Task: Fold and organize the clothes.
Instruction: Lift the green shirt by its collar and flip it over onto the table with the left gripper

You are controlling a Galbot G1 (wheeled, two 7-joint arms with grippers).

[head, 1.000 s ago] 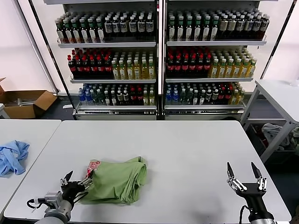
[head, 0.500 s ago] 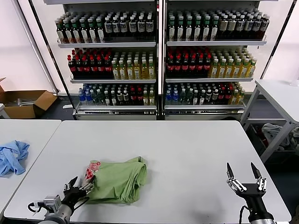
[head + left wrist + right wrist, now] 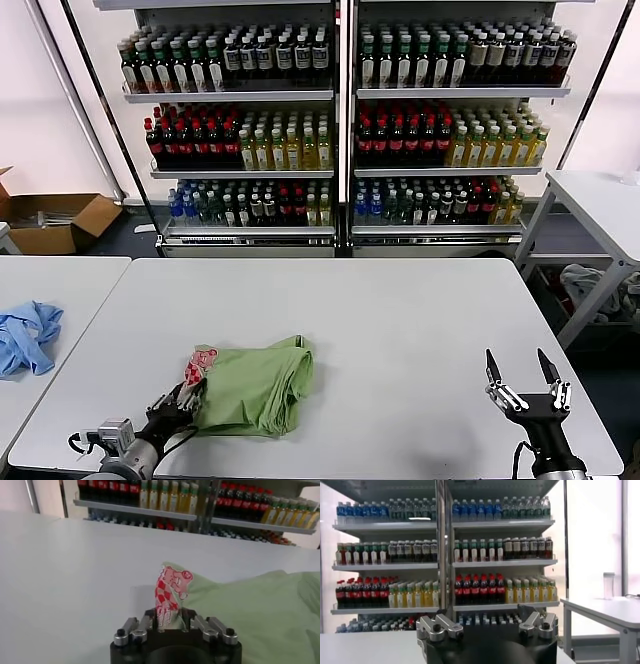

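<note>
The light green shirt (image 3: 255,385) lies bunched and partly folded on the white table (image 3: 400,320), near its front left. Its red-and-white print (image 3: 200,362) shows on the corner closest to my left gripper (image 3: 186,398). In the left wrist view that printed corner (image 3: 170,587) stands up from the shirt (image 3: 250,610), and my left gripper (image 3: 167,619) is closing on the fabric at its base. My right gripper (image 3: 520,372) hovers open at the table's front right, far from the shirt, with nothing in it. In its own view the right gripper (image 3: 487,622) faces the shelves.
A pale blue garment (image 3: 28,335) lies on a separate table to the left. Shelves full of bottles (image 3: 340,120) stand behind the table. A cardboard box (image 3: 55,220) sits on the floor at the back left, and another white table (image 3: 600,200) is at the right.
My left gripper slid under the shirt's printed corner and began closing on it from wide open. The corner stayed about where it was. The right arm has not moved.
</note>
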